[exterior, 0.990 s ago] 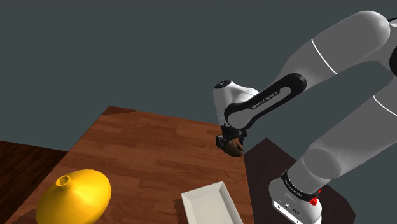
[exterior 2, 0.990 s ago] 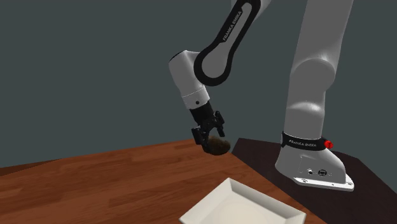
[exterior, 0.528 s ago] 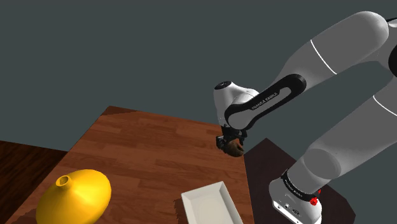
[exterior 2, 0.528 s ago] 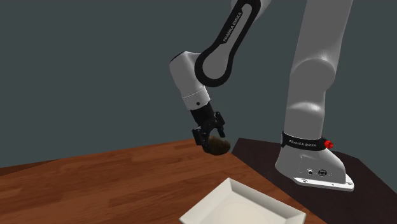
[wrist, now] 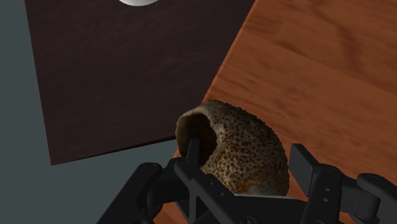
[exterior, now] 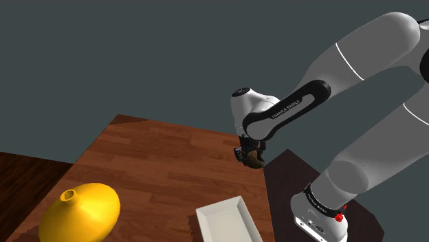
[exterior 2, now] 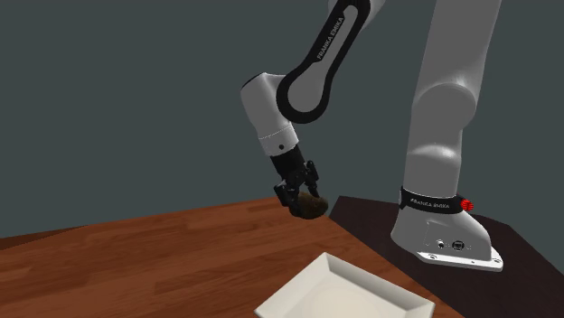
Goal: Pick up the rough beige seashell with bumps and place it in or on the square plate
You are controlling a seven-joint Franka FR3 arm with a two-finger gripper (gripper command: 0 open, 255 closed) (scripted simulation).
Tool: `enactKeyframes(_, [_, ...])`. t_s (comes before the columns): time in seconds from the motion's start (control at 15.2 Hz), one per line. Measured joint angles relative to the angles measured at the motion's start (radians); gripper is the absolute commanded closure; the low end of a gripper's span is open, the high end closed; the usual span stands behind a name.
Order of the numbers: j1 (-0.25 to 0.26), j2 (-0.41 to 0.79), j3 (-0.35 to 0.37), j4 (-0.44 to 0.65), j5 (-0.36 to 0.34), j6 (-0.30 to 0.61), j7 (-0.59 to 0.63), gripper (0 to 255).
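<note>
The all-black two-finger gripper (exterior 2: 295,195) clamps the speckled brown-beige bumpy seashell (wrist: 245,149), one finger (wrist: 191,150) inside its opening, over the reddish-brown wooden table's (exterior: 158,165) edge beside the dark stand (exterior 2: 366,215). The white square plate (exterior 2: 354,294) sits apart from it on the table, and a rounded yellow vase (exterior: 79,212) rests beyond.

The arm (exterior 2: 318,70) is lettered "FRANKA EMIKA".
</note>
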Motion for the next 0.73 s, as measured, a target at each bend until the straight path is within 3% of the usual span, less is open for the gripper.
enactKeyframes(0.26, [0.002,-0.019,-0.001,0.002,0.010,-0.018,-0.010,255])
enactKeyframes(0.73, [0.017,-0.120,-0.011,0.021,0.056,-0.130,-0.053,255])
